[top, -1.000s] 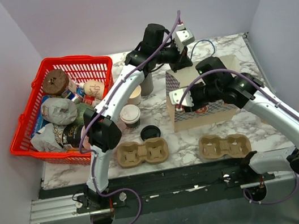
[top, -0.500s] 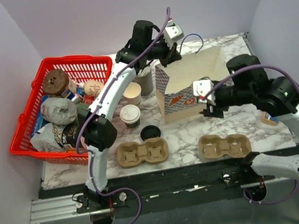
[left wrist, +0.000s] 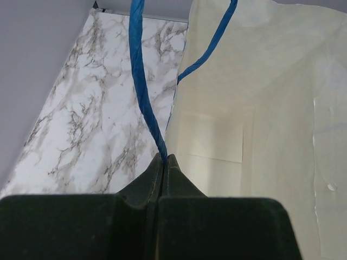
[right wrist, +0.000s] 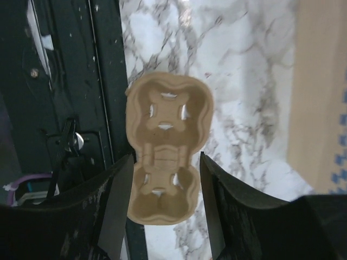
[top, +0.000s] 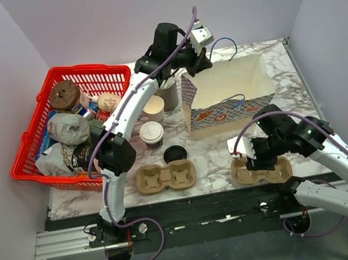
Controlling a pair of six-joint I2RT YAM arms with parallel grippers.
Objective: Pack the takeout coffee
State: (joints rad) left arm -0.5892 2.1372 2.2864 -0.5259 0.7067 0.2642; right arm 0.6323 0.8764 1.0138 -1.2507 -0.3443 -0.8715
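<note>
The takeout coffee (top: 151, 134), a small dark cup with a white lid, stands on the marble left of the paper bag (top: 229, 97). The bag stands open, showing its cream inside (left wrist: 260, 108). At the bag's far left corner, my left gripper (top: 191, 65) is shut on its blue rope handle (left wrist: 143, 81), pinched right at the fingertips (left wrist: 164, 158). Near the front edge, my right gripper (top: 252, 155) hangs open over a brown cup carrier (right wrist: 165, 146). One finger (right wrist: 116, 208) is on each side of the carrier, and neither touches it.
A second cup carrier (top: 166, 177) lies at the front left. A round black lid (top: 174, 153) sits behind it. A cream cup (top: 154, 108) and a tall grey cup (top: 170, 96) stand left of the bag. A red basket (top: 33, 168) full of packets fills the left side.
The bag stayed standing open. My right gripper left it, opened and came back to the front edge over the right carrier. My left gripper kept hold of the handle.
</note>
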